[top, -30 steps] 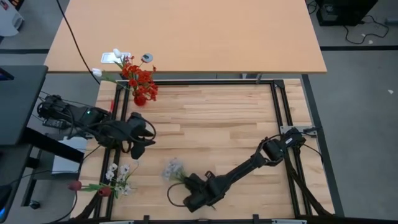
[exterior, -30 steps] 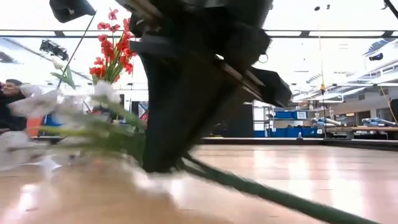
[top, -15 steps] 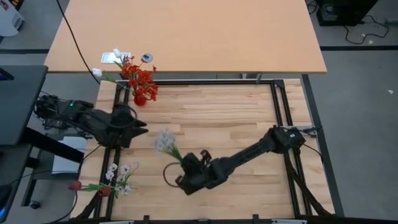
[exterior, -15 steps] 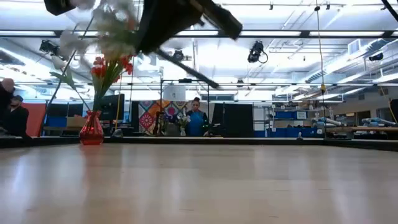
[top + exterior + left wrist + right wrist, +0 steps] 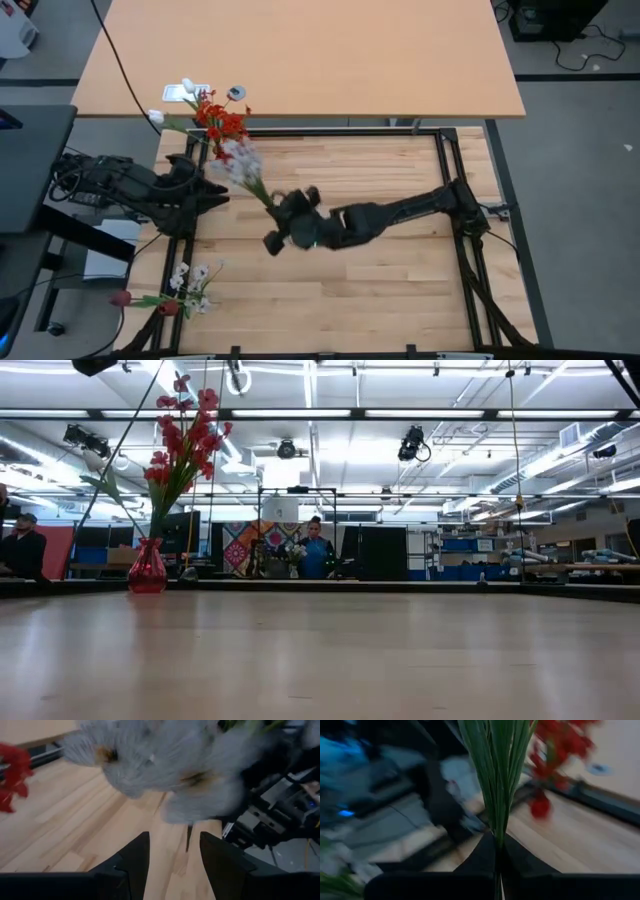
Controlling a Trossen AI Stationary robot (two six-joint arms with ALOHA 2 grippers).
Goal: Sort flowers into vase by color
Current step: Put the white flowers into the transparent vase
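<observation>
In the high view my right gripper (image 5: 277,208) hangs over the table's middle left, shut on a white flower (image 5: 238,160) whose blooms reach toward the red vase (image 5: 225,158). That vase stands at the far left and holds red blossom stems (image 5: 222,122); the low view shows the vase (image 5: 147,570) upright. My left gripper (image 5: 207,190) is open, just left of the white blooms (image 5: 165,765), touching nothing. More white flowers (image 5: 190,277) and maroon buds (image 5: 121,298) lie at the near left corner. My right gripper (image 5: 498,851) pinches the white flower's green stalk and leaves (image 5: 497,827) between its two fingers, below the blooms. The flower is lifted clear of the table, and its bloom end slants toward the table's far left, past the fingertips.
A black frame (image 5: 450,180) borders the wooden work surface. A larger tan table (image 5: 300,50) lies beyond the far edge, with small objects (image 5: 190,92) near the vase. People stand in the room behind (image 5: 317,550). Bare wood (image 5: 380,290) spans the near right.
My right gripper has risen from the near edge, carrying the white flower up off the table and toward the far left, close to the red vase. My left gripper has drawn back toward the left and far edges.
</observation>
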